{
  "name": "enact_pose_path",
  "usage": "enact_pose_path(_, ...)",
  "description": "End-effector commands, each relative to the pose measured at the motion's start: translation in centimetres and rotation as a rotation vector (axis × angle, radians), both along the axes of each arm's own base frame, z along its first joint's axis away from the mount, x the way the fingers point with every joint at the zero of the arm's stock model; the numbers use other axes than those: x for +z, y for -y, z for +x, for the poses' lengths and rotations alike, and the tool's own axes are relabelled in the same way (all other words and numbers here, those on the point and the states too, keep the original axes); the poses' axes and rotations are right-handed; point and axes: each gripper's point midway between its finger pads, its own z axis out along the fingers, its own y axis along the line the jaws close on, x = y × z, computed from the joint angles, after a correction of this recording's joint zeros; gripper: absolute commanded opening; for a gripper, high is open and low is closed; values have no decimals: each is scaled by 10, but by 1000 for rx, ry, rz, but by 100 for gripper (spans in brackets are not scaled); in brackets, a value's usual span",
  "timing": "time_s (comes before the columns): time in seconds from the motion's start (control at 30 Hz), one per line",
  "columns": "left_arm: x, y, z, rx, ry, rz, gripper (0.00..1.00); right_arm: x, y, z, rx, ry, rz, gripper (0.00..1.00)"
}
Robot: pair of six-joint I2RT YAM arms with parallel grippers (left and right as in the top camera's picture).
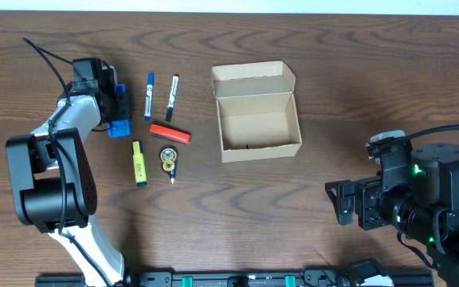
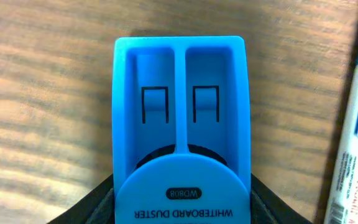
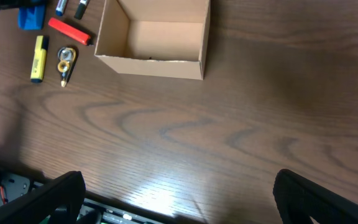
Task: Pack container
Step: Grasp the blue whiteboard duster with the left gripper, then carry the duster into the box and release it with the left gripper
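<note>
The container [image 1: 257, 112], a plain tan cardboard box, stands open near the middle of the table [image 1: 357, 88], somewhat toward the far edge. Its flap lid is folded back on the far side, its inside is bare, and no writing shows on its walls. The left hand [image 1: 115, 104] is near the left edge, over a blue plastic duster [image 2: 182, 124] whose rounded end reads "WHITEBOARD DUSTER", with a small code above it that looks like "WDB08". The dark fingers [image 2: 89, 208] flank that rounded end closely, and they are gripping it. Just beside the duster lies a blue-capped marker [image 1: 148, 84], its label print too blurred to read, and next to that a black-capped marker [image 1: 171, 97]. Nearer the front are a red bar [image 1: 170, 133], a yellow highlighter [image 1: 138, 163] and a small round yellow item [image 1: 168, 157]; no print is legible on them. The right hand [image 1: 339, 203] hovers over bare wood near the front right corner, well apart from the box, its fingers [image 3: 61, 193] spread wide and holding nothing.
</note>
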Motion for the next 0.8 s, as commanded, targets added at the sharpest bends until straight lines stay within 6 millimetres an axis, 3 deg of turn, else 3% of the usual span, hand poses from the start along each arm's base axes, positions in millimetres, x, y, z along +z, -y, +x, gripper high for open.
enact_pose_path(0.0,42,-1,4,13,61,55,47,0,-2,-1,20,2,-4,99)
enact_pose_path(0.1,87,12,7,-29,145,69,44,0,-2,-1,20,2,-4,99)
enact_pose_path(0.23,152,47,3,-108,270,75,38,0,-2,-1,20,2,-4,99)
enact_pose_path(0.37,193,104,-9,-327,354,123,38,0,-2,-1,20,2,-4,99)
enact_pose_path(0.63,225,243,-47,-795,413,168,41,0,-2,-1,20,2,-4,99)
enact_pose_path(0.77,219,291,-66,-1011,409,220,42,0,-2,-1,20,2,-4,99)
